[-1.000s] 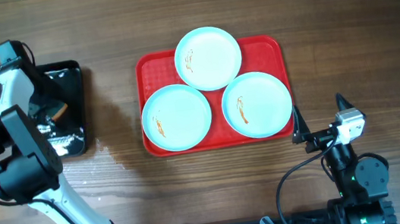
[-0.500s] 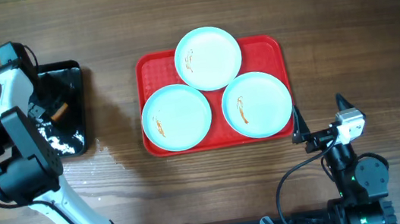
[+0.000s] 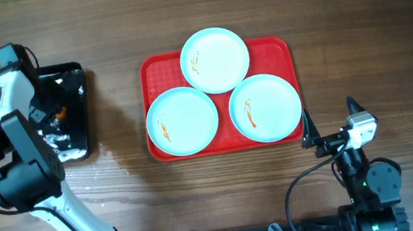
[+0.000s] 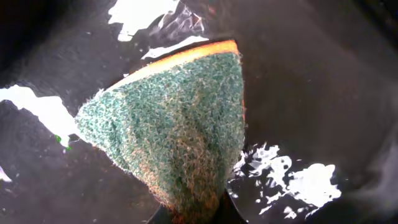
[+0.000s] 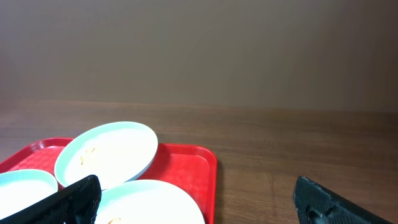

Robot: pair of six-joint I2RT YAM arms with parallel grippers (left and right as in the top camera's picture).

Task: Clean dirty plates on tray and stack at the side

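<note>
Three plates, all sitting face up on the one red tray (image 3: 159, 67) in the middle of the table (image 3: 368, 17); they make a triangle, with one plate (image 3: 215, 60) at the far edge and two side by side along the near edge, left (image 3: 182, 121) and right (image 3: 265, 107). They're round, so no real long axis; each has a small orange-red smear near its centre, and the smears run roughly far-to-near. The tray's long side runs left to right, and the plates poke out over its rim a bit.

Off to the left, well apart, there's one black tray (image 3: 75, 108) (glossy, wet-looking), long side running far-to-near; the left gripper (image 3: 45, 119) is down in it, clamped on a green sponge (image 4: 180, 137) with an orange backing, squeezed into a wedge. The right gripper (image 3: 327, 112) sits near the tray's near-right corner; fingers spread wide apart, nothing between them.
</note>
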